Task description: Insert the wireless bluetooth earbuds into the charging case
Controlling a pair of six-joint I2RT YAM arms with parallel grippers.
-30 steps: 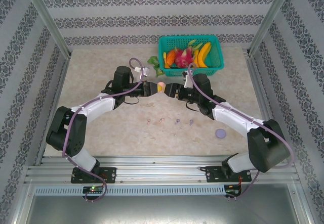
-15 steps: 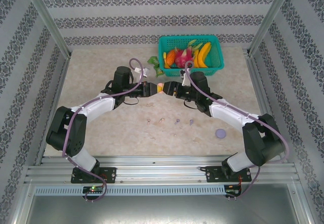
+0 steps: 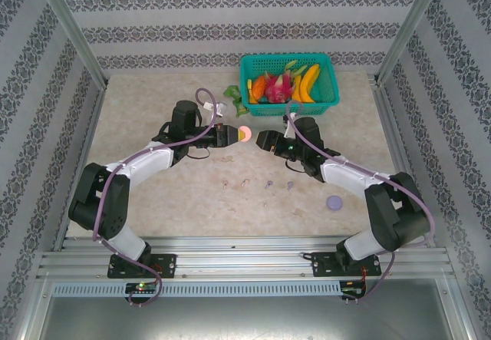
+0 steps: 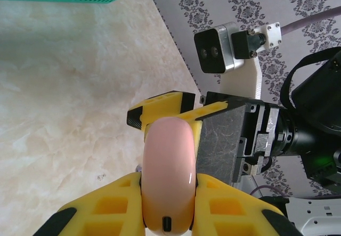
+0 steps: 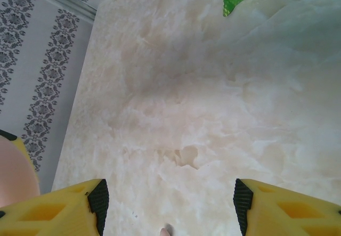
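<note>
My left gripper (image 3: 235,134) is shut on a round pale pink charging case (image 3: 245,133), held above the table. In the left wrist view the pink case (image 4: 168,172) stands edge-on between the yellow fingers (image 4: 101,209), a small port at its near end. My right gripper (image 3: 263,140) hangs just right of the case, apart from it and open (image 5: 168,201) with nothing between its fingers. Two pink earbuds (image 3: 225,183) (image 3: 245,181) and two purple earbuds (image 3: 268,184) (image 3: 290,185) lie in a row on the table. A purple case (image 3: 334,202) lies to their right.
A teal basket (image 3: 330,98) of toy fruit stands at the back, with green packets (image 3: 232,92) beside it on the left. Metal frame posts and patterned walls bound the table. In the left wrist view the right arm's wrist camera (image 4: 213,49) sits close behind the case.
My right gripper, which was at the pink case, has drawn back to the right and stands apart from it. The left gripper keeps hold of the case.
</note>
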